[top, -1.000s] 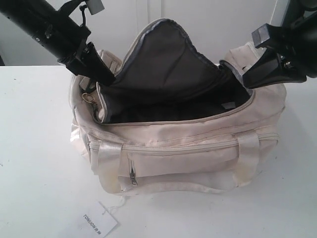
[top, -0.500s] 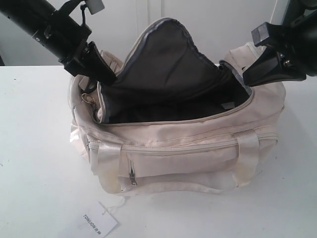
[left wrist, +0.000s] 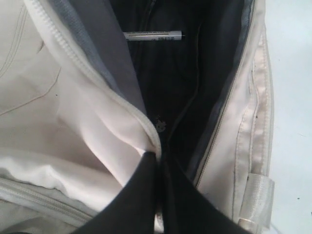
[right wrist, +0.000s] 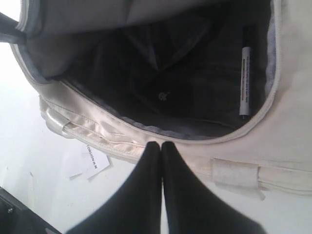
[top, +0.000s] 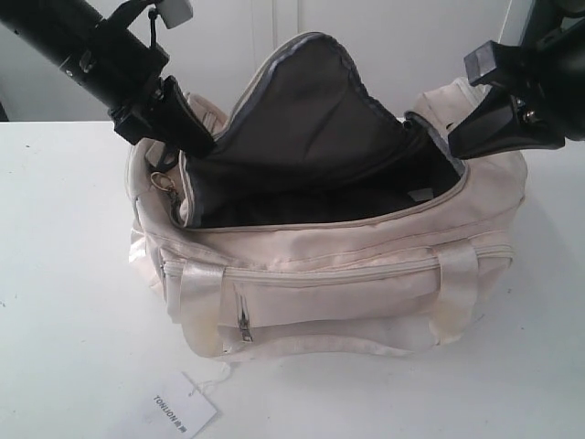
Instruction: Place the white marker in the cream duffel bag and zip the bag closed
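The cream duffel bag [top: 320, 283] sits on the table with its top flap [top: 302, 110] lifted, showing the dark grey lining. My left gripper [top: 201, 144] is shut on the flap's cream zipper edge [left wrist: 141, 122] at the bag's left end and holds it up. The white marker [left wrist: 153, 35] lies inside on the dark lining; in the right wrist view the marker [right wrist: 245, 80] rests close to the opening's rim. The exterior view hides it. My right gripper [right wrist: 161, 145] is shut and holds nothing, hovering by the bag's right end [top: 484, 183].
A gold ring pull [top: 163, 180] hangs at the bag's left end, just below my left gripper. A white paper tag printed TONLION [top: 178, 412] lies on the white table [top: 64, 302] in front of the bag. A wall stands behind.
My right gripper has stayed still at the bag's right end. The left gripper still holds the flap up.
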Tool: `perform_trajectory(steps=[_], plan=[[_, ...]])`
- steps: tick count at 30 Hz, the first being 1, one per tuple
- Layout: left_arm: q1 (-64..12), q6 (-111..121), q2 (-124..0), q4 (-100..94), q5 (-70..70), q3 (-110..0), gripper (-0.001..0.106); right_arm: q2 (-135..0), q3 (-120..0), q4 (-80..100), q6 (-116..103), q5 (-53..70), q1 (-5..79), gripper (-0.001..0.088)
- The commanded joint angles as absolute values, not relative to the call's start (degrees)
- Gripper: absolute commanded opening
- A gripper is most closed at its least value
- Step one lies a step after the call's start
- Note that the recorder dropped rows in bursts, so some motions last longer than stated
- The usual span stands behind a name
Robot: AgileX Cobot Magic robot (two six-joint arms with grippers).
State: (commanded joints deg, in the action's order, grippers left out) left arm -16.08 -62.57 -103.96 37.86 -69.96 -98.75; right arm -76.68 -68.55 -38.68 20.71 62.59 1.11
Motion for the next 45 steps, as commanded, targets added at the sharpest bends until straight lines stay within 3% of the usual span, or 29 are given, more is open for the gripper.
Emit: perform_trajectory(steps=[7, 11, 45], plan=[[-16.1, -62.8, -104.0, 37.9, -70.0, -98.7, 0.036, -76.7, -68.6, -38.5, 19.2, 62.3, 1.1, 0.0000], [-16.1, -61.9, -104.0, 37.9, -70.0, -98.7, 0.043, -76.7, -68.6, -38.5, 19.2, 62.2, 1.1, 0.0000], [-16.1, -50.9, -97.4, 44.6, -70.0, -98.7, 0.044, -76.7, -68.6, -38.8, 24.3, 55.7, 1.1, 0.0000]])
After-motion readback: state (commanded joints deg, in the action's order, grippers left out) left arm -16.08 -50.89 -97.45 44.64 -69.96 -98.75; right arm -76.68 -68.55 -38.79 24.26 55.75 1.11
